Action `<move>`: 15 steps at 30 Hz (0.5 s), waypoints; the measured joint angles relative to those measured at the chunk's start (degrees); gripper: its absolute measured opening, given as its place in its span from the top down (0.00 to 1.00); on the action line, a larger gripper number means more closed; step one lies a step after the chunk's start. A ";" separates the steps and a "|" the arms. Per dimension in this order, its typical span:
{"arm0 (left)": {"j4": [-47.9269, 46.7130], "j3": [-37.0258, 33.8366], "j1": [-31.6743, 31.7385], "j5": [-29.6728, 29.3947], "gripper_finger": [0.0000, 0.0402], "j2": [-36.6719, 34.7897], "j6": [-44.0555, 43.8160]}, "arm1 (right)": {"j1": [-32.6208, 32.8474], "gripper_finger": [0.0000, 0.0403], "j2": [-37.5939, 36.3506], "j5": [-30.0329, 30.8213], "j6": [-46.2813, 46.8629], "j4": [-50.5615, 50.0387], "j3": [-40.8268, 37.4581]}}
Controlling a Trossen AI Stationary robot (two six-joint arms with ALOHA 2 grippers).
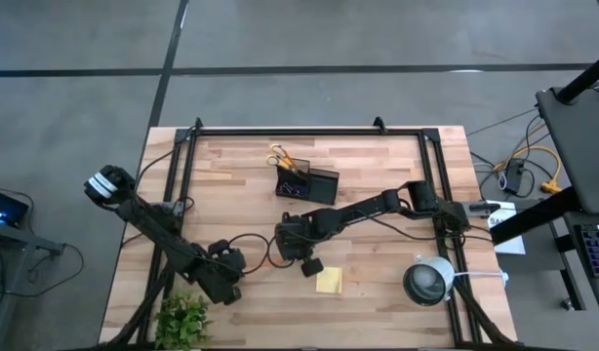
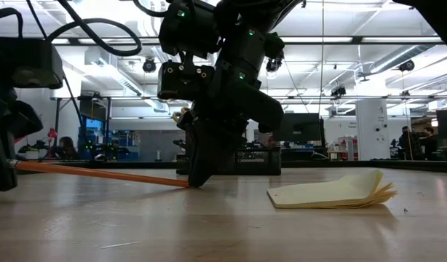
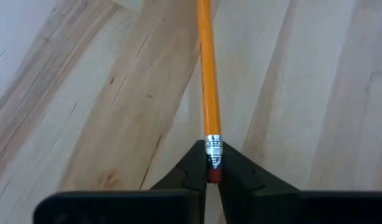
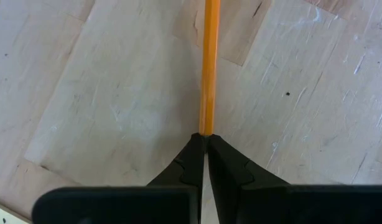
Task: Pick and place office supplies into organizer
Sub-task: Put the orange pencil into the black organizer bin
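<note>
**Both claws meeting near the worktop's middle**

I am seeing the left claw [image 1: 243,261] and right claw [image 1: 283,246] facing each other on the worktop [image 1: 378,185]. The sticky-note pad [image 1: 329,282] is lying just beside the right arm. The organizer [image 1: 307,184] is sitting farther back, holding the scissors [image 1: 280,158].

Grey floor [image 1: 378,39], ceiling strip lights [image 2: 398,40], distant desks [image 2: 311,154]

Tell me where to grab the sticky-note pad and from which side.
Probably from above, pinching across the flat stack of the sticky-note pad near its bound edge. It lies flat on the table, free of both grippers, and its loose sheets fan upward at one end in the low view, so gripping there would likely catch only a few sheets.
</note>
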 joint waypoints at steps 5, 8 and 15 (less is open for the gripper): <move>-0.59 0.80 0.00 0.07 0.99 -0.01 0.56 | 0.00 0.98 0.00 0.00 -0.02 -0.01 0.02; -2.50 1.63 0.02 -0.10 0.99 -0.02 1.49 | 0.00 0.98 -0.27 0.07 0.79 -0.39 0.02; -11.38 3.41 0.37 -0.02 1.00 -1.38 2.10 | -0.08 0.94 -4.12 0.95 9.05 -7.53 -0.19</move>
